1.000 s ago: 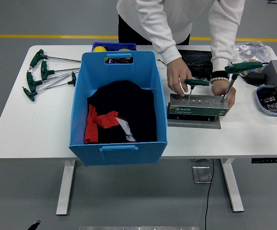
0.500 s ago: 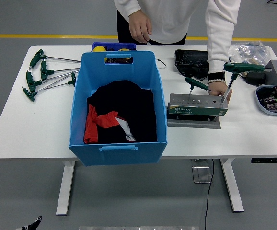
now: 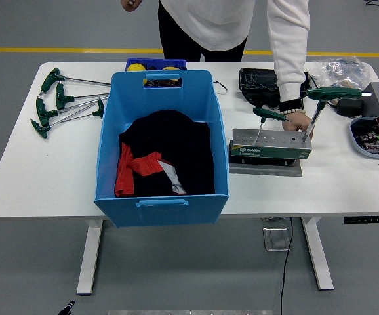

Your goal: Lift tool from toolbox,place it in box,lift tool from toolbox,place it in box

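A: Where are the robot's hands in all this?

B: Only the tip of the left one is showing in the head view, so I cannot tell whether their fingers are spread or curled. The only hand working is the person's hand, and it is resting against the far right end of the toolbox, touching it.

A: And the tools?

B: Two are standing in the rack. The large T-handle wrench is rising just beside that hand, on its right, its green grip sitting above the wrist. The small T-handle wrench is standing a little to the hand's left.

A: So how much is done?

B: As I judge it, nothing yet. The blue box is sitting well to the left of the hand and is holding only black and red cloth; no tool is lying inside that I can see. Both lifts and both placements are waiting. The loose wrenches are lying far left, beyond the box.
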